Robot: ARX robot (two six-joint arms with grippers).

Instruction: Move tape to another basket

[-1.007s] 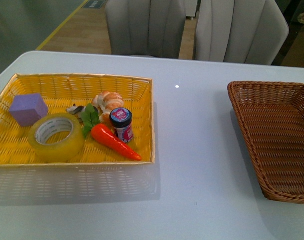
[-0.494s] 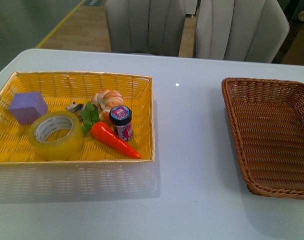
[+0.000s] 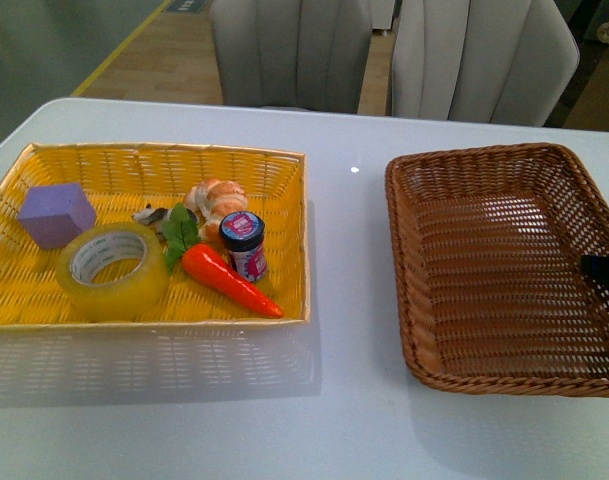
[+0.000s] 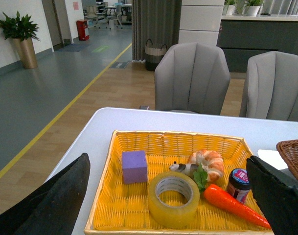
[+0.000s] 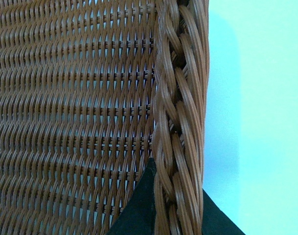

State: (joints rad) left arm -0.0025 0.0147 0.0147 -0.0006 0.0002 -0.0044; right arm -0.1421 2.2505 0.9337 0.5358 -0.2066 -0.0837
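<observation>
My right end effector (image 5: 177, 210) grips the brown basket (image 3: 484, 250) by its braided rim, near the right edge of the surface (image 3: 354, 400). My left end effector (image 4: 168, 164) hangs wide open and empty. The tape (image 3: 114, 292) lies in the near-left corner of the yellow basket (image 3: 296, 240).

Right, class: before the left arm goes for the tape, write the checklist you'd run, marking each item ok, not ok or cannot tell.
1. The tape lies flat, hole up, nothing on it: ok.
2. The left gripper is open: ok.
3. The basket has room for it: ok.
4. The right gripper is free of the basket's rim: not ok, it is clamped on it.
5. The purple cube is apart from the tape: cannot tell.
</observation>
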